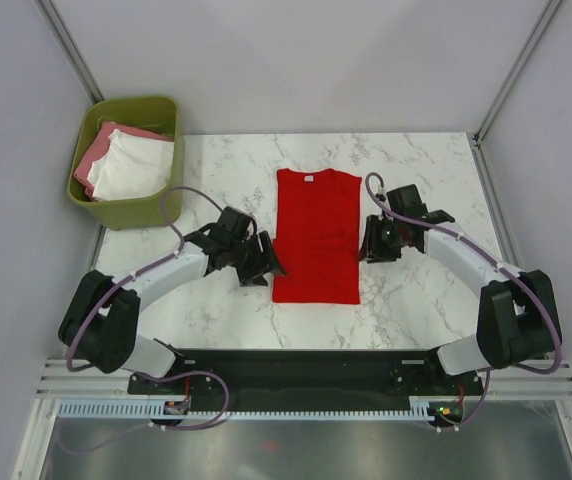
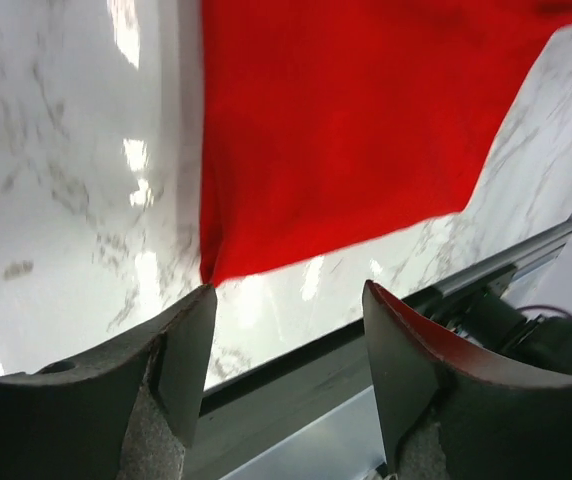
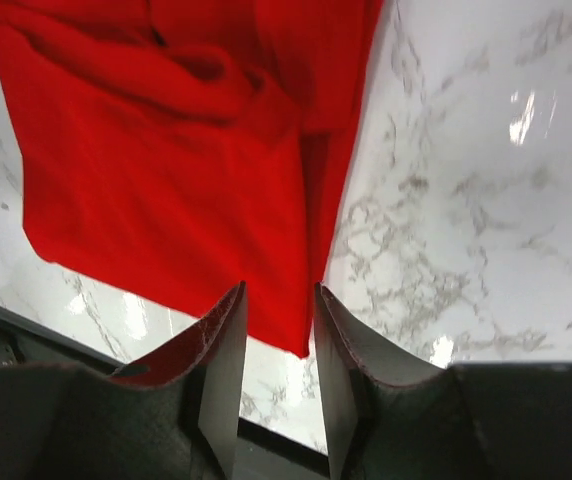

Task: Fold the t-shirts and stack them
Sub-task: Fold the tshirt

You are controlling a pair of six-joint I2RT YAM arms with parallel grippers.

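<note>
The red t-shirt (image 1: pixel 316 235) lies flat in the middle of the marble table (image 1: pixel 426 300), folded lengthwise into a long strip, its white neck label at the far end. My left gripper (image 1: pixel 264 262) is open and empty just off the strip's near left edge. In the left wrist view (image 2: pixel 288 300) the shirt's (image 2: pixel 346 130) near corner lies just beyond the left fingertip. My right gripper (image 1: pixel 369 240) is at the strip's right edge, open narrowly. In the right wrist view (image 3: pixel 278 295) the shirt's (image 3: pixel 166 180) corner shows through the gap. The white tee (image 1: pixel 131 172) and the pink tee (image 1: pixel 99 152) lie in the bin.
The olive-green bin (image 1: pixel 126 213) stands at the table's far left corner, on the marble. Grey walls enclose the left, right and back. A black rail (image 2: pixel 296 375) runs along the table's near edge.
</note>
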